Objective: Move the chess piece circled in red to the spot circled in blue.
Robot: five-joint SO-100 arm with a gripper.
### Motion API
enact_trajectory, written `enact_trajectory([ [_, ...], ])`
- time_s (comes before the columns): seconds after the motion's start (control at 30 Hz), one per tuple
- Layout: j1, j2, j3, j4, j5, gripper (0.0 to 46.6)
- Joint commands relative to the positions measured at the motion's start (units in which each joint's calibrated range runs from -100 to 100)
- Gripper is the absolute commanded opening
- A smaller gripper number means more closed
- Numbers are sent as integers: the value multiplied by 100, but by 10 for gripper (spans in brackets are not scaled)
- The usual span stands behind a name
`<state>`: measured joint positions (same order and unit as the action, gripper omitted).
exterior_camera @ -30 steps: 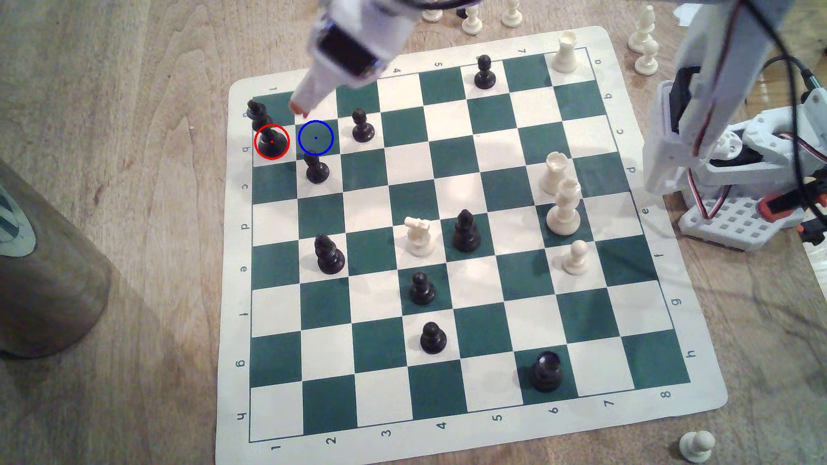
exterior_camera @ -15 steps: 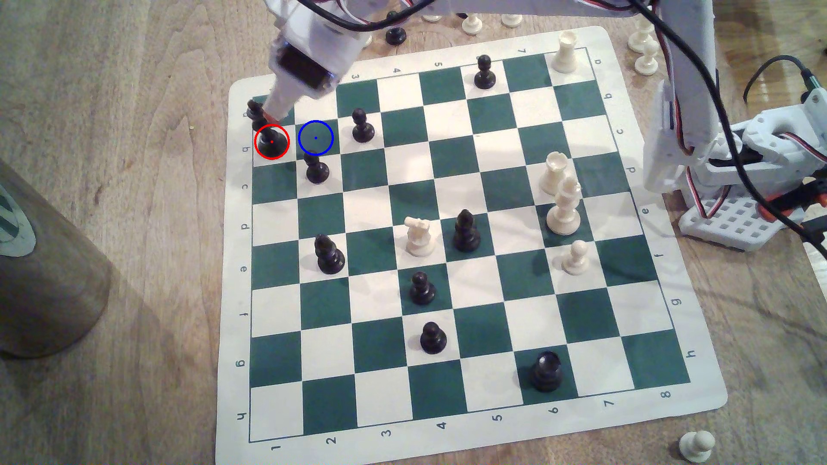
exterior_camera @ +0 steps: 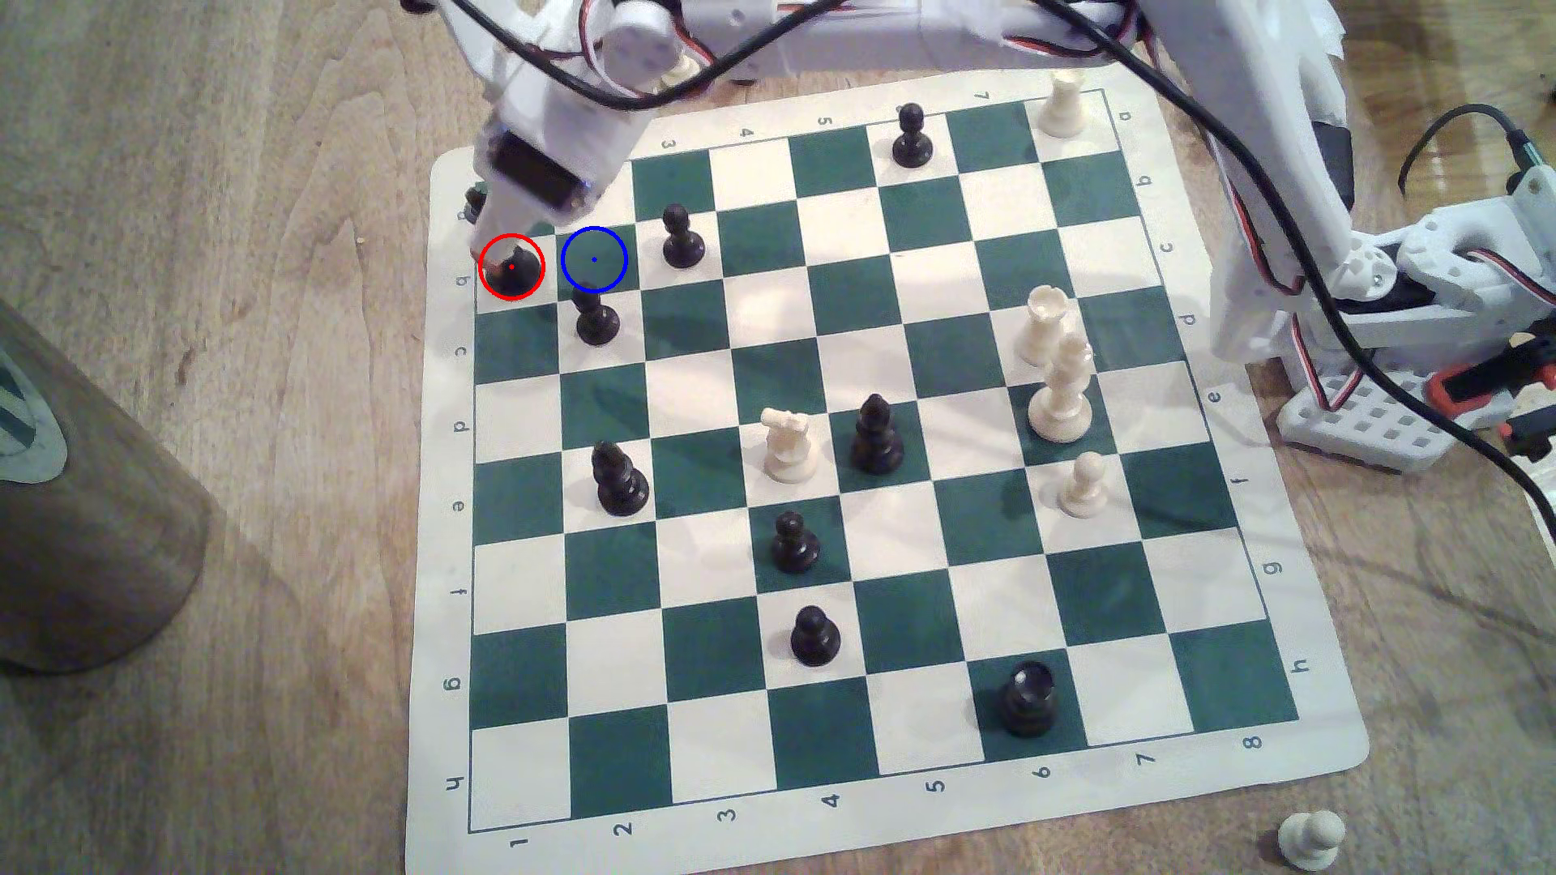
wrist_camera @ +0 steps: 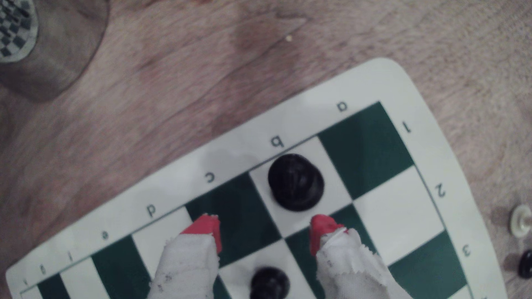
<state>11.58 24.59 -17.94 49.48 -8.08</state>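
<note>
Chess piece (exterior_camera: 514, 271), glossy black, stands on the cream square ringed in red, on the far left of the board (exterior_camera: 1339, 740) in the exterior view, in the row lettered b at the board's left edge. In the wrist view the same chess piece (wrist_camera: 296, 182) shows from above as a dark round shape on the cream b1 square, just inside the board's border.

The hand (wrist_camera: 266, 235) is spread wide: its two cloth-wrapped fingers with red tips (wrist_camera: 207, 228) stand apart, with nothing held between them, and the piece lies just beyond the tips, not touched by either. In the exterior view the hand (exterior_camera: 492, 244) reaches down from the far side, its white body covering the middle of the piece, so that only the base shows inside the red ring.

The spot (exterior_camera: 594, 260), a dark green square with a blue ring and centre dot, is the next square to the right of the piece in the exterior view and is bare. A black pawn (exterior_camera: 597, 320) stands on the cream square just nearer than the spot, and another black pawn (exterior_camera: 682, 237) stands one square to the spot's right. In the wrist view a dark round piece (wrist_camera: 269, 283) sits between the two fingers, further back than their tips.

The board lies on a wooden tabletop (exterior_camera: 210, 210). A brownish cylinder (exterior_camera: 76, 505) stands on the tabletop well to the left of the board in the exterior view.
</note>
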Motion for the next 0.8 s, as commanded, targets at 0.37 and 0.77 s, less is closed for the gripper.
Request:
enact_trajectory([
  [0.37, 168, 130, -518, -468, 15, 172],
  [0.77, 98, 164, -590, -853, -171, 172],
])
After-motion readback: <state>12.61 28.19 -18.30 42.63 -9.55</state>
